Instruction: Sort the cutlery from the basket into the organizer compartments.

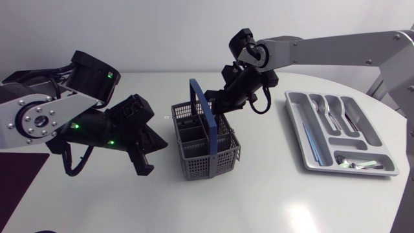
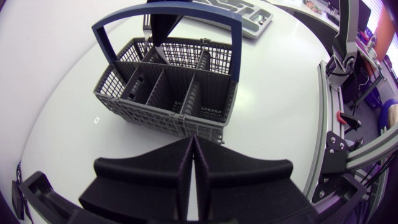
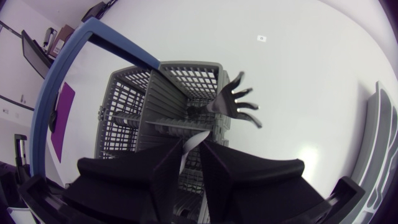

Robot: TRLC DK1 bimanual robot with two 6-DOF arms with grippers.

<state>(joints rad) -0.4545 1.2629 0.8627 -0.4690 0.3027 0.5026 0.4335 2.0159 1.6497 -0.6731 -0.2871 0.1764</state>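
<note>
- The step in hand looks like pulling a knife (image 3: 236, 104) out of the basket (image 1: 207, 165). The right pincer (image 3: 191, 146) is clamped on the knife, over the basket's rear cells, with the loose fork's tines splayed ahead of it.
- The left pincer (image 2: 193, 163) is pressed closed on nothing. It sits well above the bench (image 1: 272, 194), just beside the basket's near wall.
- The next move probably calls for a straight lift that clears the grid walls and the blue handle (image 1: 202, 103). After that comes a carry to the organizer (image 1: 299, 123), well apart on the right arm's side, lining the knife up with a long slot.
- The basket is grey plastic mesh, boxy and split into cells by slotted dividers. Its arched handle is smooth and flat.
- The organizer is a glossy grey tray with rounded, tapered compartments. Shiny metal cutlery (image 1: 333, 115) already lies in some of them.
- The knife is slim polished metal, and I judge it could easily pivot in a narrow grip.
</note>
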